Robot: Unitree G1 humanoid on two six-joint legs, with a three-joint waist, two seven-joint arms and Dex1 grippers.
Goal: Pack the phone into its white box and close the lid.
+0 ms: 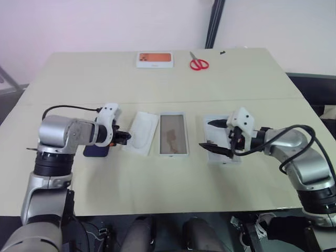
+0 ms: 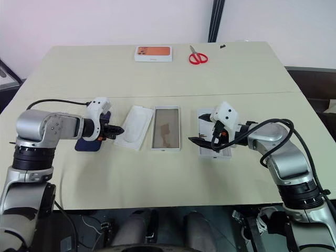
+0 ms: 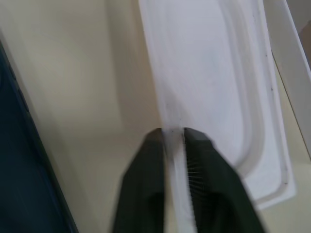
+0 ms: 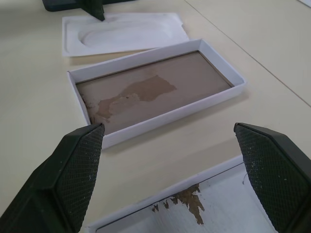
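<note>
The left gripper [image 3: 172, 138] is clenched on the edge of the thin white insert [image 1: 140, 132], its jaws pinching that rim where the insert lies on the surface [image 1: 157, 178] between the phone [image 1: 97, 150] and the open box. The phone itself sits flat beside the left arm, partly hidden under the wrist, well apart from the white lid [image 2: 214, 140] on the far right. The open box rests in the middle, tan inside facing up. Over at the lid, the right gripper [image 4: 170, 174] hangs with its jaws released wide above the near wall, holding nothing. Here's the worry: the pinch is on the insert's rim, so if the arm lifts now it possibly drags the insert into the box just beside it and shoves the box askew. A thin edge grip like that could also slip, letting the insert flop back down. And the wrist hovers so close over the phone that a sideways swing might nudge it toward the surface's edge. A pair of scissors [image 1: 199, 63] and a white box with an orange picture [image 1: 155, 59] sit at the back, out of harm's way.
</note>
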